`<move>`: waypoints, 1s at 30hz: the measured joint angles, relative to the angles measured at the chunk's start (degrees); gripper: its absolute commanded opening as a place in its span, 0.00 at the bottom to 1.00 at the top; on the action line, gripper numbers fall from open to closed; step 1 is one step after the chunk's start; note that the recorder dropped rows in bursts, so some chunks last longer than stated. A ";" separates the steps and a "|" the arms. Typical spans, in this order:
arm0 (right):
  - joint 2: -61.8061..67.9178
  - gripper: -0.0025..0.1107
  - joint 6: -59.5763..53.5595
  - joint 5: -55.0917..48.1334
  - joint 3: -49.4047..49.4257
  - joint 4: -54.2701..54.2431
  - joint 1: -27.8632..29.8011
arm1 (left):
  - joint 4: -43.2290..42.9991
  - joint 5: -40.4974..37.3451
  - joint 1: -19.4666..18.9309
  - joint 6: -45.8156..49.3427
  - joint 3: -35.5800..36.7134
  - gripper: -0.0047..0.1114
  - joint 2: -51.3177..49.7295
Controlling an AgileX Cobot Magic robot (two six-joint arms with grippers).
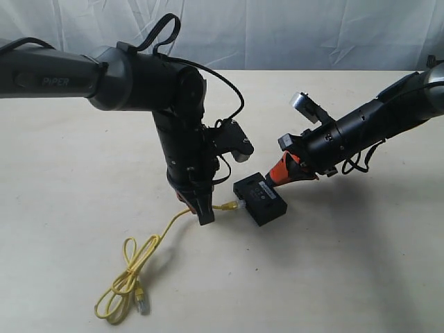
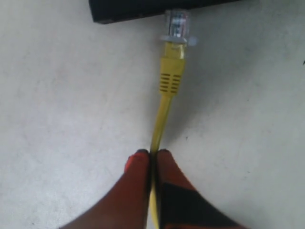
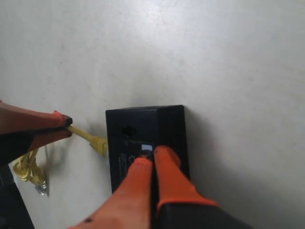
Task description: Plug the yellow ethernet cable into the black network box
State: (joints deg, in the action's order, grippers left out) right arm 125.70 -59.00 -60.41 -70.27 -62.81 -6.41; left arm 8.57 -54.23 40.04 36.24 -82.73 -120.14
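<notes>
The black network box lies flat on the pale table, also seen in the right wrist view and as a dark edge in the left wrist view. The yellow ethernet cable runs from a loose loop at the front left up to the box; its clear plug meets the box's side. My left gripper is shut on the cable a short way behind the plug's yellow boot. My right gripper is shut, its orange fingertips against the far right edge of the box.
The cable's other clear plug lies by the loop near the front edge. The left arm stands over the table's left half and the right arm reaches in from the right. A wrinkled white backdrop hangs behind.
</notes>
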 measured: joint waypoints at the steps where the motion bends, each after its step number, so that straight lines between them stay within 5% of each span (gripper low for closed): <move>1: 0.00 0.02 0.25 0.00 0.00 0.00 0.00 | 0.00 -0.11 0.00 -0.10 0.00 0.04 0.00; 30: -1.15 0.02 3.53 2.12 0.00 1.93 -0.45 | 2.20 -1.87 0.00 3.57 0.00 0.04 0.00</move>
State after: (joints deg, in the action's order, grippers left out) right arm 124.55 -55.47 -58.29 -70.27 -60.88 -6.86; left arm 10.78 -56.10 40.04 39.81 -82.73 -120.14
